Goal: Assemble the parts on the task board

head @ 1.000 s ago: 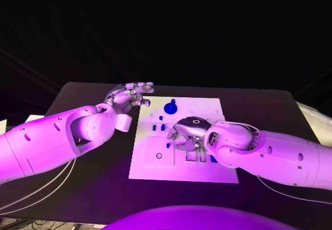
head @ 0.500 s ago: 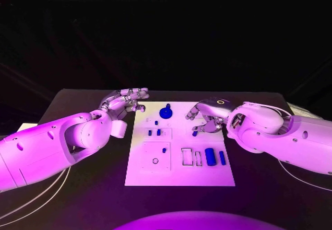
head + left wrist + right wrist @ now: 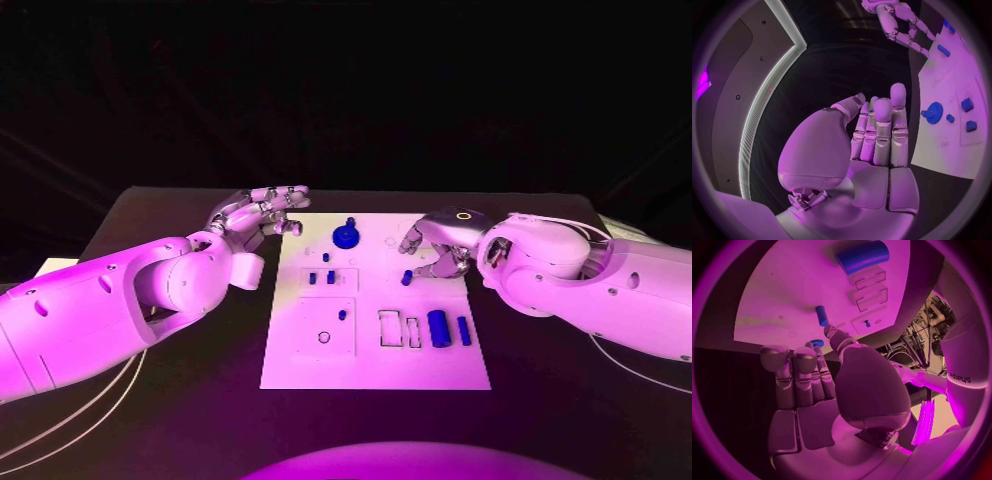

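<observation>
The white task board (image 3: 296, 360) lies in the middle of the black table. On its far part sits a round blue part (image 3: 346, 237), also seen in the left wrist view (image 3: 931, 110). A small blue peg (image 3: 407, 278) lies on the board just off the fingertips of my right hand (image 3: 440, 245), which hovers over the board's far right part and holds nothing. In the right wrist view the peg (image 3: 821, 316) lies close to one fingertip. My left hand (image 3: 260, 212) hangs beside the board's far left corner, fingers stretched out, nothing in it.
Two blue cylinders (image 3: 437, 328) (image 3: 463, 330) lie by the rectangular slots (image 3: 389, 327) at the board's near right. Small blue pieces (image 3: 313, 277) (image 3: 342, 314) stand at its left half. Bare black table (image 3: 173, 390) surrounds the board.
The camera has shifted. My right hand has drawn back from the board's middle to its far right part, uncovering the slots and cylinders. The left hand has hardly moved.
</observation>
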`<state>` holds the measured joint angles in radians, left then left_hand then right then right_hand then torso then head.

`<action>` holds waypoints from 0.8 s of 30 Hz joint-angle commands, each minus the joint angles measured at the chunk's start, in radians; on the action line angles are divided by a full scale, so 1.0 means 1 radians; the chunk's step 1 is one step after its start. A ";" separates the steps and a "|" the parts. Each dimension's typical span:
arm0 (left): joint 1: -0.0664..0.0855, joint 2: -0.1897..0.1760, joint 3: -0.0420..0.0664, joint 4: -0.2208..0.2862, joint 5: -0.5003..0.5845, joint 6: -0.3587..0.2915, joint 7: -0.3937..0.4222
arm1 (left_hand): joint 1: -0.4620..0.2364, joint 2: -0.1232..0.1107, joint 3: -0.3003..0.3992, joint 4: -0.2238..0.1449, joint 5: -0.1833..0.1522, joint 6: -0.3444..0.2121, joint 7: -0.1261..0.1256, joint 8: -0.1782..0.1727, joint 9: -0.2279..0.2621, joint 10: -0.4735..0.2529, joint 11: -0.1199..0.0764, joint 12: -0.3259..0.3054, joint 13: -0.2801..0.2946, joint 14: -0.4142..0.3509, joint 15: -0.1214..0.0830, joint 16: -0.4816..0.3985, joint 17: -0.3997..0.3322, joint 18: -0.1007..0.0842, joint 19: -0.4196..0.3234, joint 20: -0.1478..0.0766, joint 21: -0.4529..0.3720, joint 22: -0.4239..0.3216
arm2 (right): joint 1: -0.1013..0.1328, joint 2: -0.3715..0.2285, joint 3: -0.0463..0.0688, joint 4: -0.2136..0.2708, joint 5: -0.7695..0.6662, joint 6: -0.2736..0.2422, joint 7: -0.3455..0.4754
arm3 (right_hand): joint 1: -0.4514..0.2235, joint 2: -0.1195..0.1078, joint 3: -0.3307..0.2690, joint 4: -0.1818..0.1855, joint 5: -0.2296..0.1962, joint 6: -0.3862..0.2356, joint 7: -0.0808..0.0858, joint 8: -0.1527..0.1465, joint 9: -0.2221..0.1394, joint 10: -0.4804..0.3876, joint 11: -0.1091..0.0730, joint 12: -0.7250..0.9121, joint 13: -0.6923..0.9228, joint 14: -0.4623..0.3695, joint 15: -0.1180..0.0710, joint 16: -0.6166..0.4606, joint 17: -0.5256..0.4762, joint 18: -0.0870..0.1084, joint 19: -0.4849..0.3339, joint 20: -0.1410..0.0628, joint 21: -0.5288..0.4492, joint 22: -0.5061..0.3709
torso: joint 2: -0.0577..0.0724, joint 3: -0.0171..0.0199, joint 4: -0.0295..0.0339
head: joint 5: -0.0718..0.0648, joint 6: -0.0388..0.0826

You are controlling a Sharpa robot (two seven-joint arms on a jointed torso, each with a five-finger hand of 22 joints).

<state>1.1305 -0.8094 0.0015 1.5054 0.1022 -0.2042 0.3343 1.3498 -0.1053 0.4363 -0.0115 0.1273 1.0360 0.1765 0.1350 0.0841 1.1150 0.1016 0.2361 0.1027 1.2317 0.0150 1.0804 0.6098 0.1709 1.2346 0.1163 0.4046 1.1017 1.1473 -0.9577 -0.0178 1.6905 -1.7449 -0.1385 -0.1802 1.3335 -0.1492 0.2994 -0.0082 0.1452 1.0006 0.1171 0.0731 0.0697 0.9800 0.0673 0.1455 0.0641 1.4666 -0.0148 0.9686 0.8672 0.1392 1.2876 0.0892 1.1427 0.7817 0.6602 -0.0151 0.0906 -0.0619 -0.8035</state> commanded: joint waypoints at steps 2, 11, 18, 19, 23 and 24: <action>0.000 0.000 0.000 0.001 -0.008 0.021 0.003 | 0.007 0.004 -0.006 -0.001 0.004 -0.008 0.001 0.004 -0.002 -0.008 0.001 0.005 0.002 -0.001 0.002 -0.002 -0.002 0.010 0.006 -0.001 -0.007 -0.002 | -0.008 0.007 -0.002 -0.005 -0.029 0.082 -0.006 | 0.012 0.007 -0.011 0.002 -0.004 0.012 -0.004 -0.003 0.001 0.016 0.000 0.013 0.002 0.006 -0.003 -0.008 -0.006 0.000 0.000 -0.003 -0.005 -0.002 | 0.001 -0.0007 -0.0008 | 0.003 -0.003; 0.000 -0.001 0.000 0.002 -0.011 0.022 0.003 | 0.007 0.004 -0.006 -0.001 0.004 -0.008 0.001 0.004 -0.002 -0.008 0.001 0.005 0.002 -0.001 0.002 -0.002 -0.002 0.010 0.006 -0.001 -0.007 -0.002 | -0.017 0.023 -0.004 -0.022 -0.029 0.093 0.000 | 0.020 0.022 -0.010 0.007 -0.002 0.030 -0.001 0.000 0.003 0.043 0.000 0.028 0.001 0.005 -0.002 -0.015 -0.015 0.000 0.003 -0.001 -0.005 -0.002 | 0.000 -0.0006 -0.0005 | 0.003 -0.004; 0.000 -0.001 0.000 0.001 -0.011 0.022 0.002 | 0.007 0.004 -0.006 -0.001 0.004 -0.008 0.001 0.004 -0.002 -0.008 0.001 0.005 0.002 -0.001 0.002 -0.002 -0.002 0.010 0.006 -0.001 -0.007 -0.002 | -0.025 0.041 -0.004 -0.038 -0.026 0.079 0.009 | 0.022 0.039 0.003 0.015 -0.002 0.056 0.000 0.006 0.005 0.068 0.001 0.036 0.000 0.006 0.000 -0.017 -0.020 -0.001 0.009 0.001 -0.002 0.003 | 0.000 0.0001 0.0001 | 0.004 -0.007; 0.000 -0.001 0.000 0.001 -0.011 0.022 0.002 | 0.007 0.004 -0.006 -0.001 0.004 -0.008 0.001 0.004 -0.002 -0.008 0.001 0.005 0.002 -0.001 0.002 -0.002 -0.002 0.010 0.006 -0.001 -0.007 -0.002 | -0.026 0.044 -0.004 -0.040 -0.026 0.076 0.010 | 0.023 0.042 0.007 0.017 -0.002 0.062 0.000 0.008 0.006 0.074 0.001 0.038 -0.001 0.006 -0.001 -0.017 -0.021 -0.001 0.009 0.001 -0.002 0.003 | 0.000 0.0003 0.0001 | 0.005 -0.007; 0.000 -0.001 0.000 0.001 -0.011 0.022 0.002 | 0.007 0.004 -0.006 -0.001 0.004 -0.008 0.001 0.004 -0.002 -0.008 0.001 0.005 0.002 -0.001 0.002 -0.002 -0.002 0.010 0.006 -0.001 -0.007 -0.002 | -0.030 0.051 -0.004 -0.046 -0.024 0.067 0.014 | 0.024 0.049 0.019 0.022 -0.005 0.078 0.000 0.011 0.007 0.091 0.000 0.040 -0.001 0.007 -0.001 -0.016 -0.021 -0.001 0.012 0.001 0.000 0.005 | 0.001 -0.0003 -0.0013 | 0.005 -0.009; 0.000 -0.001 0.000 0.001 -0.011 0.023 0.002 | 0.007 0.004 -0.006 -0.001 0.004 -0.008 0.001 0.004 -0.002 -0.008 0.001 0.005 0.002 -0.001 0.002 -0.002 -0.002 0.010 0.006 -0.001 -0.007 -0.002 | -0.030 0.053 -0.004 -0.048 -0.023 0.066 0.014 | 0.024 0.051 0.022 0.023 -0.007 0.082 0.000 0.011 0.007 0.095 0.000 0.041 -0.001 0.007 -0.001 -0.017 -0.022 -0.001 0.012 0.001 0.000 0.005 | 0.000 -0.0004 -0.0013 | 0.005 -0.009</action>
<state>1.1302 -0.8114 0.0012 1.5054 0.0973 -0.2023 0.3325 1.3498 -0.1052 0.4363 -0.0115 0.1273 1.0360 0.1765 0.1350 0.0832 1.1150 0.1016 0.2361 0.1026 1.2317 0.0150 1.0804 0.6088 0.1709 1.2346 0.1163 0.4046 1.1003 1.1183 -0.9072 -0.0222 1.6449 -1.7586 -0.0705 -0.1752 1.3582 -0.1105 0.3177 0.0152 0.1446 1.0772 0.1169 0.0809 0.0751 1.0703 0.0677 0.1804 0.0638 1.4665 -0.0147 0.9574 0.8461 0.1392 1.2951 0.0895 1.1427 0.7859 0.6604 -0.0151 0.0900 -0.0569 -0.8121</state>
